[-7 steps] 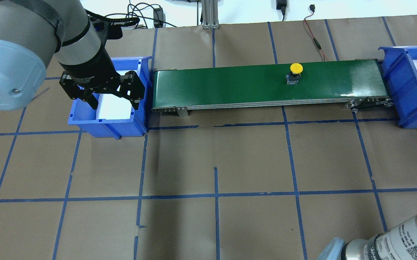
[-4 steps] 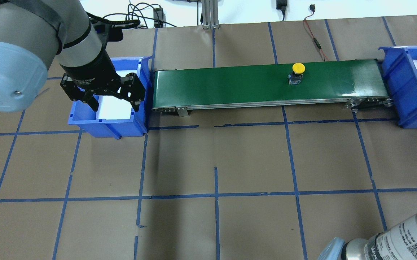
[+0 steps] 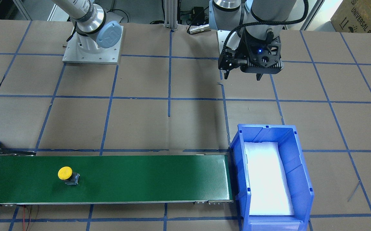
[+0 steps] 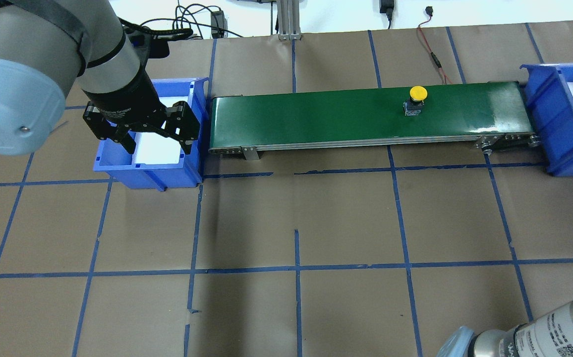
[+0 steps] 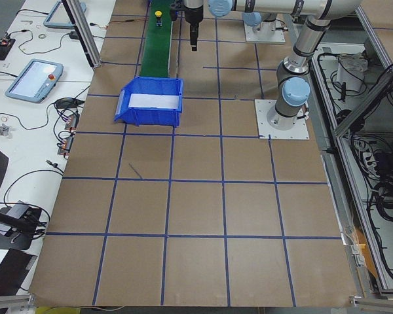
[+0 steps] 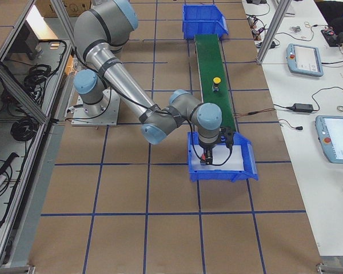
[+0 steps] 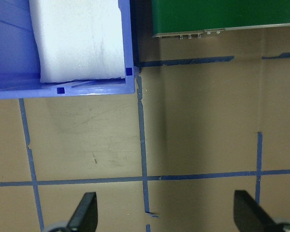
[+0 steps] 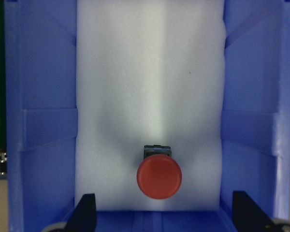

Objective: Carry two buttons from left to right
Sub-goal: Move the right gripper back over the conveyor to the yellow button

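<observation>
We judge both buttons small, rigid and dense, their smooth domed caps likely to slip, so we would pinch the squarish metal body under the cap. The yellow button [image 4: 418, 93] stands on the green belt [image 4: 316, 116] toward its 3 o'clock end in the overhead view; the red button [image 8: 159, 177] rests on the foam [image 8: 150, 72] at 6 o'clock in the right bin [image 8: 43, 96]. The right gripper [image 8: 165, 215] hangs wide open and empty over the red button; the left gripper [image 7: 165, 215] is likewise spread wide, holding nothing, above bare paper [image 7: 208, 121], with the left bin [image 7: 63, 89] at 11 o'clock in its wrist view.

The yellow button [image 4: 417, 94] has ridden the belt [image 4: 316, 119] nearer the right bin [image 4: 546, 111].
</observation>
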Controlling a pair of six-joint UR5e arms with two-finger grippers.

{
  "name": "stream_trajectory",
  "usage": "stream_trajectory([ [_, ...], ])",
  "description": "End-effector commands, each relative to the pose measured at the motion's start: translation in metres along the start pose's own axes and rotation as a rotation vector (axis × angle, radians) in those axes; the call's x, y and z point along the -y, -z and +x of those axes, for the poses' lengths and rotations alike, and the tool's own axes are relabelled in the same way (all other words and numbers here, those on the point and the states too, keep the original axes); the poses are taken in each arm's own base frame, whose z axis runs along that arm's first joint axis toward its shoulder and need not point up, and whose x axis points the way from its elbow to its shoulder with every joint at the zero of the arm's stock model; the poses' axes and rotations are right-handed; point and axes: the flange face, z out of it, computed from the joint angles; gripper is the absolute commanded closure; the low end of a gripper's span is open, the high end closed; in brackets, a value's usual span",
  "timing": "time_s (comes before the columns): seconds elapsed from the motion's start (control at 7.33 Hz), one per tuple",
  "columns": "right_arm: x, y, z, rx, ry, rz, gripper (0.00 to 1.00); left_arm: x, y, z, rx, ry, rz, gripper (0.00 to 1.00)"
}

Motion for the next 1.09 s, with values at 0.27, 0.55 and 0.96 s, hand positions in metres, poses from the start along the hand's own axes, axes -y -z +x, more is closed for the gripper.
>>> stream_trajectory([
  [0.27,0.046,0.078,-0.17,-0.148,0.178,-0.017,0.0,0.0,0.0,0.0,0.0,0.0,0.0,0.0],
  [0.55,0.07,0.069,-0.27,-0.133,0.083,-0.002,0.0,0.0,0.001,0.0,0.0,0.0,0.003,0.0],
  [0.96,0.086,0.021,-0.342,0.032,0.009,-0.021,0.0,0.0,0.001,0.0,0.0,0.0,0.003,0.0],
])
